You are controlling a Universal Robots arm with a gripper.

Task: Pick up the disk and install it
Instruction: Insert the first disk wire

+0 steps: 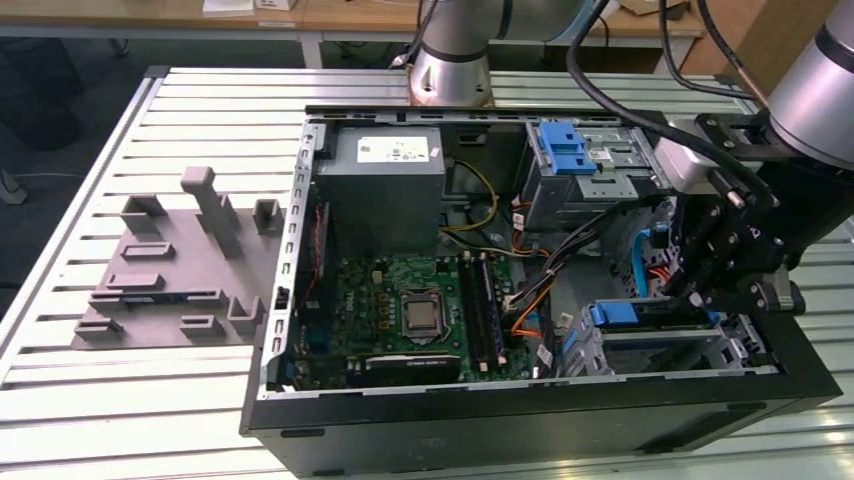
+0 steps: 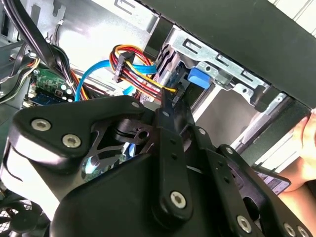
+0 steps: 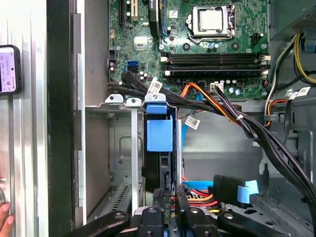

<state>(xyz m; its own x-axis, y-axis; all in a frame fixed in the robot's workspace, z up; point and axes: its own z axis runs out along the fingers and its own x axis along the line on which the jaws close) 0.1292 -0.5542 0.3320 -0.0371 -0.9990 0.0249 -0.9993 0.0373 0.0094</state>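
Now installing: pincer [image 3: 170, 210] part open at the disk [image 3: 160, 136], seated edgewise in the drive cage [image 3: 123, 148]; pressing home likely remains.

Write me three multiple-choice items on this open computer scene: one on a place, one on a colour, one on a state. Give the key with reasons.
1. In the exterior view, the gripper hangs over:
A. the grey fixture on the table
B. the drive cage at the case's corner on the exterior view's right
C. the processor socket

2. The bracket on the disk standing in that cage is:
A. red
B. green
C. blue

3. The case is:
A. open, motherboard exposed
B. closed with its side panel on
C. standing upright on the floor

Key: B, the arm reaches down at that corner; C, the first wrist view shows its blue tab; A, the board and cables lie uncovered.
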